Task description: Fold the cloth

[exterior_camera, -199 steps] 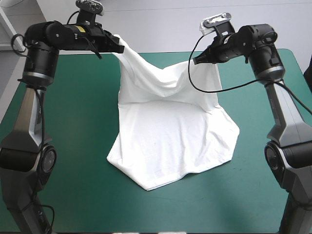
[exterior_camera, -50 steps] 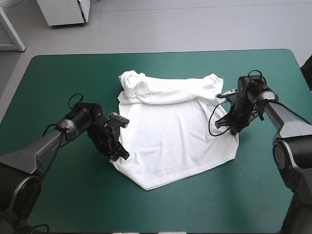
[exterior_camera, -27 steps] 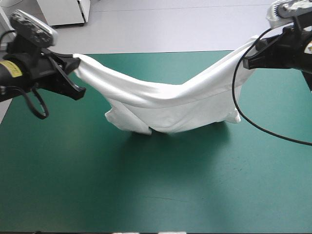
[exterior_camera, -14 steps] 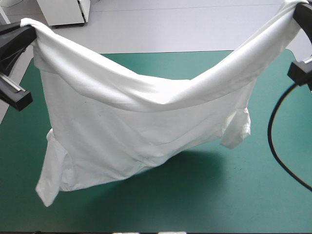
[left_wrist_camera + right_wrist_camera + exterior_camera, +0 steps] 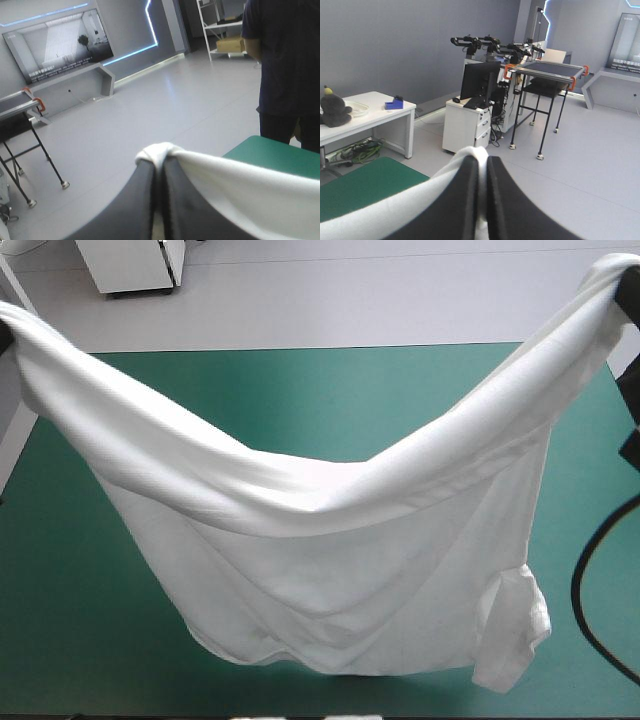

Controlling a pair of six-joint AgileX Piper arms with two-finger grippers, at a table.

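High view: T-shirt [image 5: 330, 540] slung above the table [image 5: 300, 400].
The left gripper [image 5: 159, 172] and right gripper [image 5: 483, 167] each pinch a corner; hem seems airborne.

T-shirt [image 5: 330, 570] curtain across the middle, open teal-green cover [image 5: 300, 390] beyond.

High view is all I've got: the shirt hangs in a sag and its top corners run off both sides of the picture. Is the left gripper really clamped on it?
Observer: Yes. In the left wrist view the left gripper has its fingers all but shut, with the shirt pinched between them.
Operator: And the right one?
Observer: The same. The right gripper is shut on a fold of the shirt.
Operator: Any cloth past the tips?
Observer: A small bunched knob of shirt pokes out beyond each pair of tips.
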